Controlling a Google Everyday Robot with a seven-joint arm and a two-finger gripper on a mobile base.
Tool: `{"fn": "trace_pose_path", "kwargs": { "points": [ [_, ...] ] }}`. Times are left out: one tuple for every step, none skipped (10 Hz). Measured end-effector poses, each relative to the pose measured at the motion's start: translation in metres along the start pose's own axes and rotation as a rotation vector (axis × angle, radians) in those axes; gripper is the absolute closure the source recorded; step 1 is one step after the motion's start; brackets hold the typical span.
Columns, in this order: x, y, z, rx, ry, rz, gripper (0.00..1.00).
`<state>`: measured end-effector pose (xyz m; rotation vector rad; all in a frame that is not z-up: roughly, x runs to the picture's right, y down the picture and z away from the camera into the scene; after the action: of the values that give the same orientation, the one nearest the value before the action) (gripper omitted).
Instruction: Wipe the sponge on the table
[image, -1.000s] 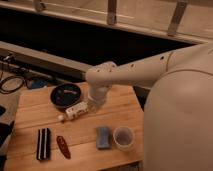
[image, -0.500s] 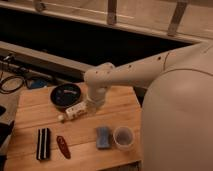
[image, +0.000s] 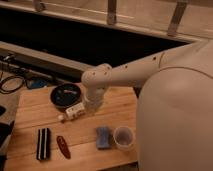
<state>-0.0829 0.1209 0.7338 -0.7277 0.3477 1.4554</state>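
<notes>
The sponge (image: 103, 136) lies flat on the table (image: 30, 112), just left of the translucent cup (image: 123, 137). Farther back from the cup hangs the gripper (image: 90, 107), open or closed I cannot tell. This fits either a coming grasp or a finished wipe.

On the counter (image: 30, 112) the bowl (image: 65, 95) sits at the back left. The hand (image: 69, 114) hangs just to the right of the bowl. The sponge (image: 103, 136) lies near the front edge, apart from the hand, with the cup (image: 123, 138) just beside it on the right. The block (image: 43, 143) and the oblong item (image: 63, 146) lie side by side at the front left.
</notes>
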Motion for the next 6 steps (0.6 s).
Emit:
{"fn": "trace_pose_path", "kwargs": {
  "points": [
    [-0.001,0.001,0.001,0.002,-0.001,-0.006,0.72],
    [-0.001,0.002,0.001,0.002,-0.001,-0.007,0.78],
    [0.003,-0.002,0.002,-0.006,0.008,0.009,0.89],
    [0.010,-0.008,0.006,-0.031,0.020,0.032,0.95],
    [0.017,-0.015,0.013,-0.047,0.034,0.050,0.95],
    [0.025,-0.016,0.021,-0.069,0.052,0.066,0.91]
  ]
}}
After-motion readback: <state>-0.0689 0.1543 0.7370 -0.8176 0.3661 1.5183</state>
